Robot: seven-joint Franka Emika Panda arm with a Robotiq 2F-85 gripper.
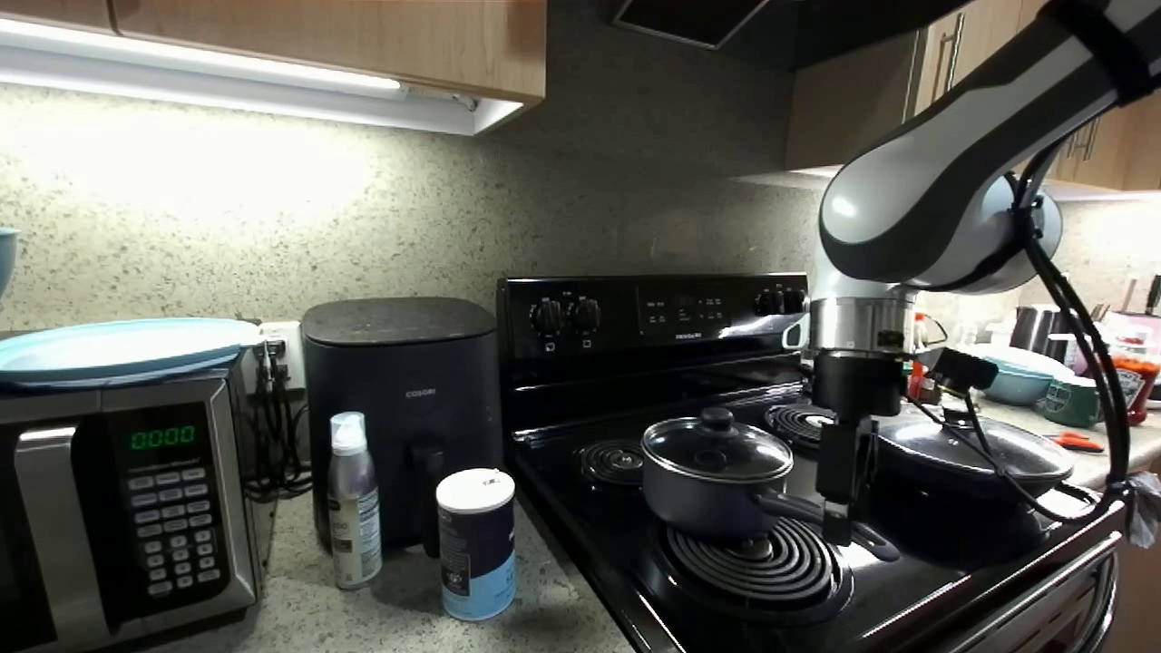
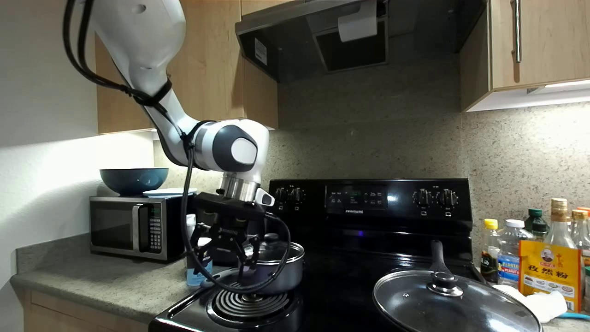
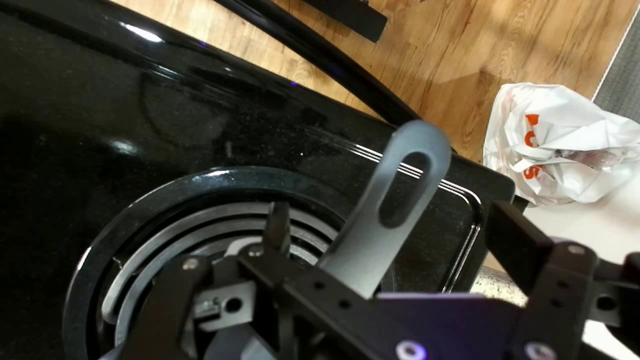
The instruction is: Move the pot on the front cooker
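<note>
The pot [image 1: 694, 499] is a small black saucepan with a glass-centred lid and a top knob; it also shows in an exterior view [image 2: 286, 274]. It stands upright, overlapping the rear part of the front cooker [image 1: 771, 576]; I cannot tell how much of its base rests on the coil. The coil also shows in an exterior view [image 2: 244, 305] and in the wrist view [image 3: 200, 220]. My gripper [image 1: 839, 526] is open at the pot's handle. In the wrist view the gripper [image 3: 397, 230] has the handle [image 3: 367, 245] between its spread fingers, apparently without contact. The pot's body is mostly hidden there.
A wider lidded pan [image 1: 975, 444] stands on the stovetop's right part. Rear coils [image 1: 617, 461] lie behind the pot. An air fryer [image 1: 399, 363], a spray bottle [image 1: 356, 535] and a canister [image 1: 478, 562] stand left of the stove. A white bag [image 3: 565, 145] shows beyond the stove corner.
</note>
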